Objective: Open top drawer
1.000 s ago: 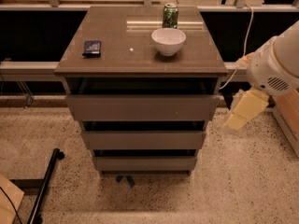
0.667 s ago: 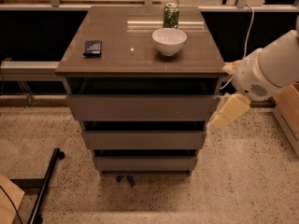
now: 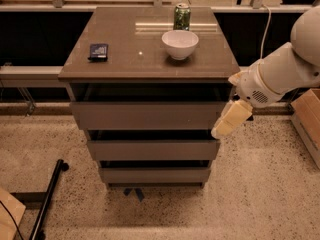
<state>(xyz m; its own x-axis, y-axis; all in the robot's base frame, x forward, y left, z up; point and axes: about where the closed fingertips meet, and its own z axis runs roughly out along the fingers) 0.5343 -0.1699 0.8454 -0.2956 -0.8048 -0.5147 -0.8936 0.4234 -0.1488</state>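
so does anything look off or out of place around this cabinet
Nothing stands out. The bowl and can stand upright on the cabinet top, nothing spilled. The claw hangs at the right end of the top drawer.

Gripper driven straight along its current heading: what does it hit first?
The gripper, by the right end of the top drawer, points down and left. Likely first contact: the right end of the middle drawer front. Depth is unclear; it might pass in front.
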